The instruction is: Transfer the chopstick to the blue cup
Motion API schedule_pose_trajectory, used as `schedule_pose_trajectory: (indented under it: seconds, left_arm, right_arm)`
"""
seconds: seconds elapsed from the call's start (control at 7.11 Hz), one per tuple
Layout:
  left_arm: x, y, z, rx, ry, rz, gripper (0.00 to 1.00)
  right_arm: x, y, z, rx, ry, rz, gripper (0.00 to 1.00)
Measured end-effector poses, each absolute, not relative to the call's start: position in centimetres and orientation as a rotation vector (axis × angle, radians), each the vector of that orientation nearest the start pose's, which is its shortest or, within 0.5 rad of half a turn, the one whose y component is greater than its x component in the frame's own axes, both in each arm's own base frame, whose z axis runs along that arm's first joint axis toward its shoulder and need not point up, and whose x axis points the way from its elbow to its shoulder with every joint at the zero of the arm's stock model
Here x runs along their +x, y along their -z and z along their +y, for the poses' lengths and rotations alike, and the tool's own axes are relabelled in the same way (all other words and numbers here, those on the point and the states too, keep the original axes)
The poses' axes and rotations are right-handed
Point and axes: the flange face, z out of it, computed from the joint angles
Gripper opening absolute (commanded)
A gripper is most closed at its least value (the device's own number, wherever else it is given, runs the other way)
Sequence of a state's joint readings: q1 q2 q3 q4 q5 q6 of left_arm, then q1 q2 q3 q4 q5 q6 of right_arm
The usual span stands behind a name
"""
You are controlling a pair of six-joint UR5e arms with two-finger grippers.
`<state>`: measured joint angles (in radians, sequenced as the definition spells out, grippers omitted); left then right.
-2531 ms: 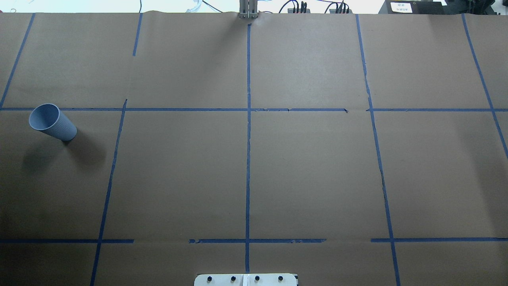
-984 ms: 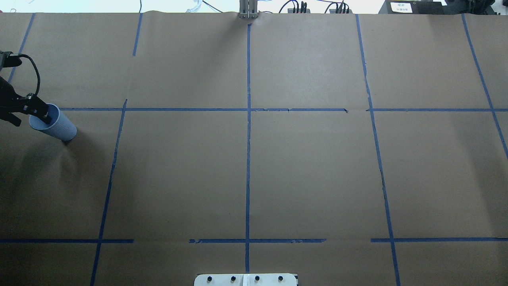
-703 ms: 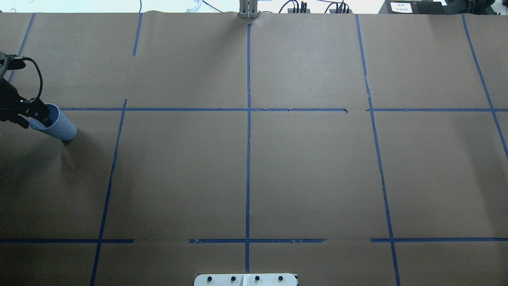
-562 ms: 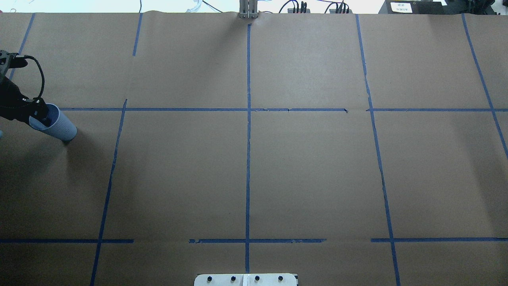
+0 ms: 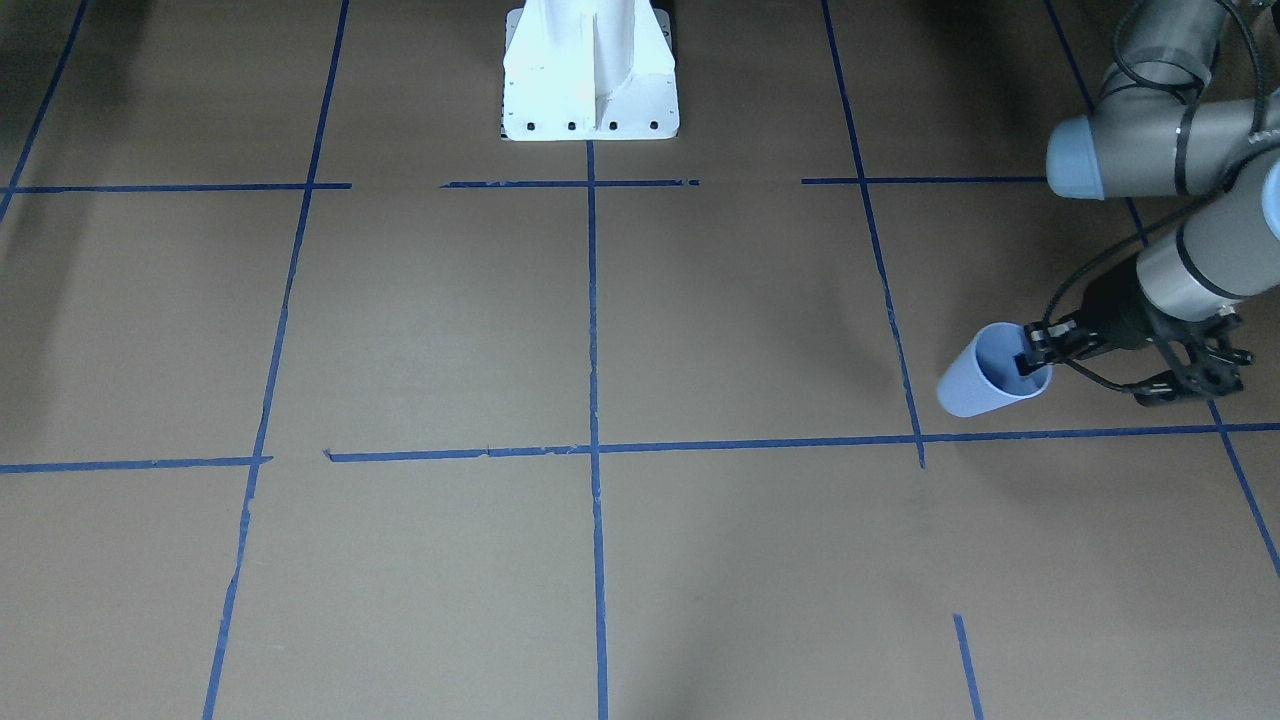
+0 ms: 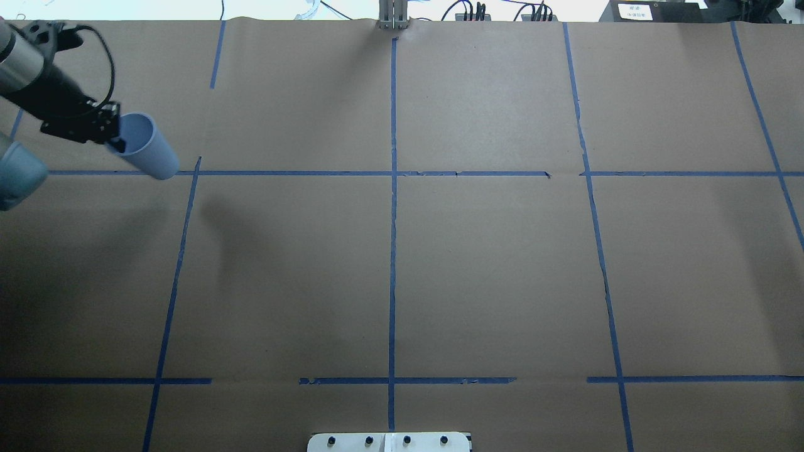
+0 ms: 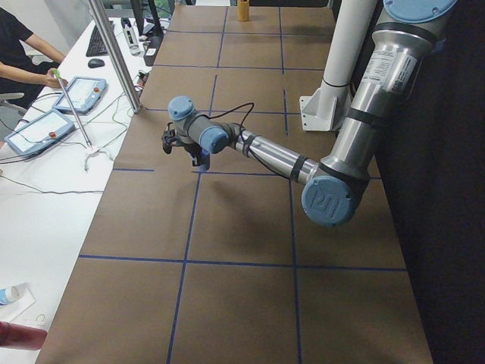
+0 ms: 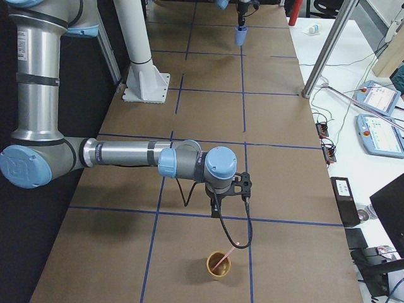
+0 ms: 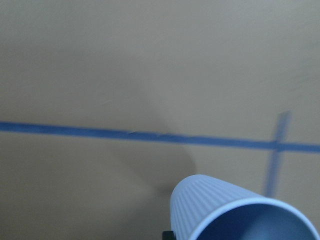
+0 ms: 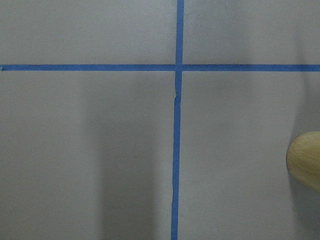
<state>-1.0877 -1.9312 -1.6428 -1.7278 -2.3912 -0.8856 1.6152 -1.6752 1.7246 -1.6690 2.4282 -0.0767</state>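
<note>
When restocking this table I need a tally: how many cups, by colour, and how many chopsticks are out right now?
blue cup: 1
tan cup: 1
pink chopstick: 1
Total: 3

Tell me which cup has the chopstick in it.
The tan cup beside the right arm; the chopstick leans inside it. The blue cup, gripped at its rim by the left pincer, shows none.

We count 1 blue cup, abt 10 o'clock in the overhead view, and 1 tan cup w/ 1 chopstick in it, abt 6 o'clock in the right-side view. Also 2 robot arms, left arm and right arm, plus 2 tablets and 1 person.
</note>
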Motion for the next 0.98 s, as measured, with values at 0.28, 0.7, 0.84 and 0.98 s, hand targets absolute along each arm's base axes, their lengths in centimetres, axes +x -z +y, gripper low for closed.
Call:
schedule_pose_trajectory:
  seconds: [0.28,0.7,0.84,0.98]
  left_arm:
    - [30.7,-30.2,-55.6,-0.102,0.139,1.017,0.0]
    - [44.3,-20.6,-49.8,-0.041,0.044,0.975,0.0]
    - [47.8,-19.0,-48.5,-0.016,0.017,0.958,0.0]
    - [50.2,-17.8,-48.3,-0.003,0.001,0.947,0.01]
  right_arm:
    - [7.8,-63.4,-44.1,0.009,0.011,-0.859,1.0]
    - [7.7,-63.2,-44.3,0.029,0.019,-0.861,1.0]
    - [7.7,-63.1,-44.3,0.038,0.022,-0.862,1.0]
    - [7.7,-63.0,-44.3,0.042,0.023,-0.868,1.0]
